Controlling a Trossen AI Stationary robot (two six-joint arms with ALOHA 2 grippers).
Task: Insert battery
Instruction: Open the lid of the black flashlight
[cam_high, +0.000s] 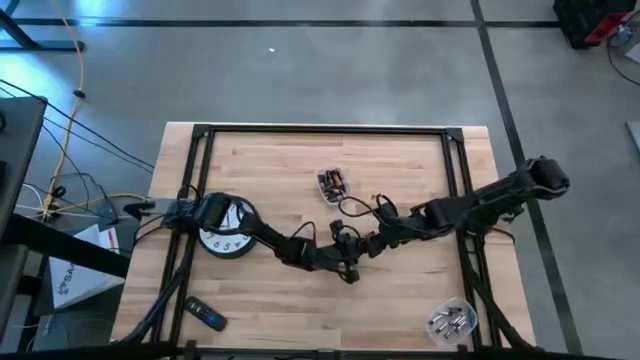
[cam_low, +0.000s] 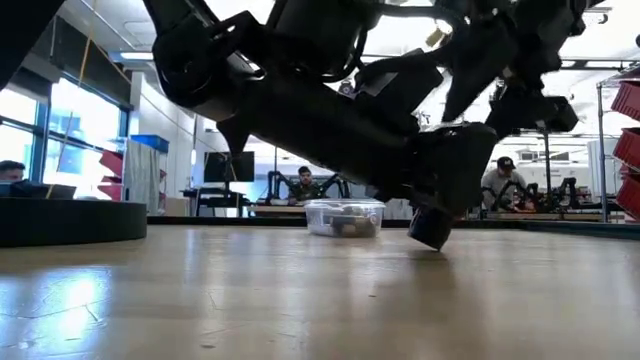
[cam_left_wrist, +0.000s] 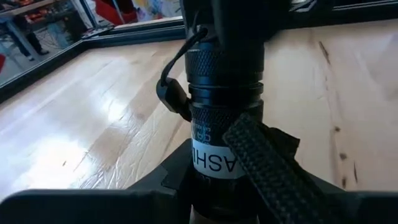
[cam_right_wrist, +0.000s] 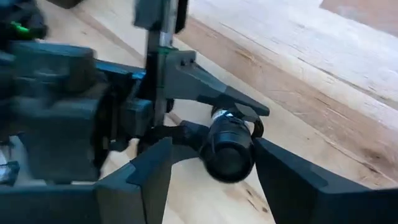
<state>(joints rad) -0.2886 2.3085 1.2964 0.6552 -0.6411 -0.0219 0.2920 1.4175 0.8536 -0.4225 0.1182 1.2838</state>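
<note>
Left tool (cam_right_wrist: 219, 134) around tilted flashlight (cam_right_wrist: 228, 151)

My left gripper (cam_left_wrist: 217, 186) is clamped on a black flashlight (cam_left_wrist: 224, 93) with a white label. It sticks forward from my fingers, its end facing my right gripper (cam_right_wrist: 211, 180).

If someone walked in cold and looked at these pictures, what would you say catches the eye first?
Probably the two dark arms meeting at mid-table, where the left gripper is clamped around a black flashlight with the right gripper open just in front of its end. Next would be the clear battery container farther back, and the round dial-like object at the left side.
</note>
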